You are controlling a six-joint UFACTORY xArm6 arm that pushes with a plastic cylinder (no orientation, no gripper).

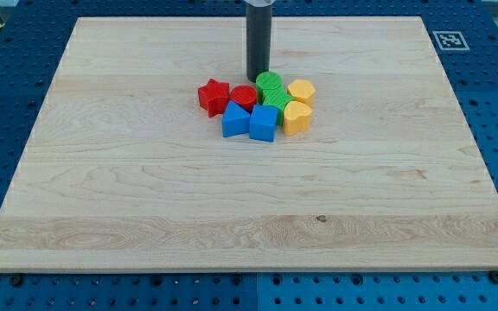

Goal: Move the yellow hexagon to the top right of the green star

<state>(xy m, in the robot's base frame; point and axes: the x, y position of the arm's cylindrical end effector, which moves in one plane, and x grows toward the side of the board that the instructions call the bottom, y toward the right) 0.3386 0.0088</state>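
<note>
Tip position: the tip (pixel 257 79) of the dark rod stands at the top edge of the cluster, just beside the green cylinder (pixel 269 84).
Claw: the arm has none, only the rod, so nothing is gripped.
Yellow hexagon (pixel 302 91): at the right end of the cluster, touching or almost touching the green blocks, above the second yellow block (pixel 296 117).
Green star (pixel 275 101): partly hidden between its neighbours, so its shape is hard to read.
Other blocks: red star (pixel 213 96), red cylinder (pixel 244 97), two blue blocks (pixel 235 120) (pixel 264 123).
Advice: the hexagon seems already near its goal; probably a short push upward from its lower side is enough, without disturbing the green star.
</note>
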